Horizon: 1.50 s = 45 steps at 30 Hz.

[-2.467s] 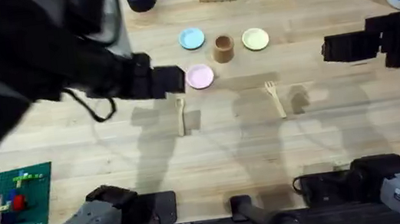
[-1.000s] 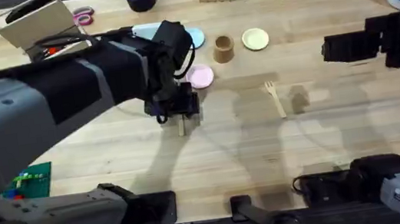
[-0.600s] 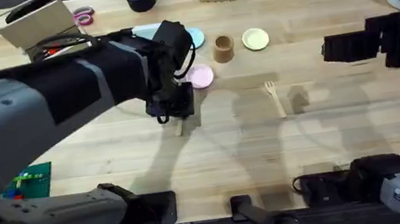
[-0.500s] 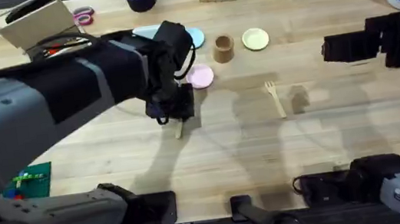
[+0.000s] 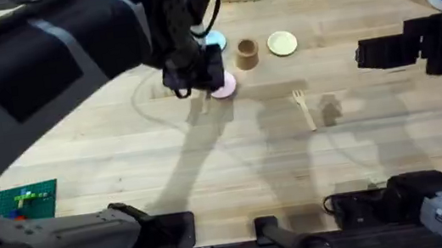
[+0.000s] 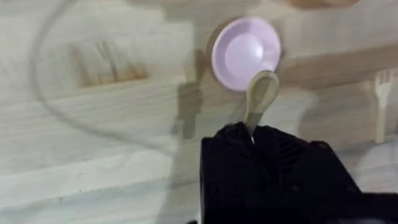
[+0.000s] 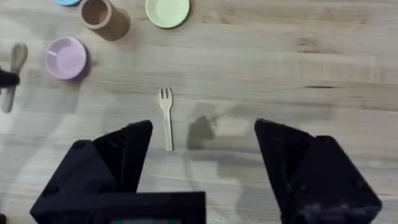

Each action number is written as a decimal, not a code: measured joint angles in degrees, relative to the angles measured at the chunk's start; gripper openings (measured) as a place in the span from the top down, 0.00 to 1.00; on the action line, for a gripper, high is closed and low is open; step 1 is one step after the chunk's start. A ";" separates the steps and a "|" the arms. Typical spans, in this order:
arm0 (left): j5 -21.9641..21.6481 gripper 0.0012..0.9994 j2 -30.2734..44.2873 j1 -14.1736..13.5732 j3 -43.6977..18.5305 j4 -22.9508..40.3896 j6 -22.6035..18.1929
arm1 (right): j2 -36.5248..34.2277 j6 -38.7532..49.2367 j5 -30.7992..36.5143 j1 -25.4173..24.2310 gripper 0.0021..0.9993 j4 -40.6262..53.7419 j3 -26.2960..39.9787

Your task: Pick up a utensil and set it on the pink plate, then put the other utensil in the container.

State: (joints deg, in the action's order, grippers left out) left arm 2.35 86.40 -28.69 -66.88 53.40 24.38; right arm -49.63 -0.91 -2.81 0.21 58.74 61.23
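Spoon (image 6: 260,98) pinched by its handle in the left gripper (image 6: 252,134), bowl lifted just short of the pink plate (image 6: 244,53). Farther right, fork (image 7: 166,116) flat on the table (image 5: 235,165), ahead of the spread right gripper (image 7: 202,155). Beyond, brown cup (image 7: 99,17).

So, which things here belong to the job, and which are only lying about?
Job: wooden spoon, held by the left gripper; pink plate; wooden fork; brown cup.

Lying about: blue plate, yellow-green plate, green brick board.
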 joint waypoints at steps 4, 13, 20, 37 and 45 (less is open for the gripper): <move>-0.01 0.96 3.01 0.00 -3.29 -0.15 -0.37 | 0.00 0.00 0.01 0.00 0.00 0.00 0.00; 0.00 0.96 15.29 0.00 -10.22 -1.25 -1.97 | 0.00 0.00 0.02 0.00 0.00 0.00 0.00; 0.00 0.96 17.75 0.00 -10.36 -4.38 -2.99 | 0.00 0.00 0.00 0.00 0.00 0.00 0.00; -0.02 0.96 20.42 0.00 -10.54 -4.49 -3.21 | 0.00 0.00 0.00 0.00 0.00 0.00 0.00; -0.02 0.95 21.03 0.00 -10.57 -3.73 -3.21 | 0.00 0.00 0.02 0.00 0.00 0.00 0.00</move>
State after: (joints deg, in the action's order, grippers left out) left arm 2.33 107.44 -28.69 -77.45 49.67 21.17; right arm -49.63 -0.91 -2.79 0.21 58.74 61.23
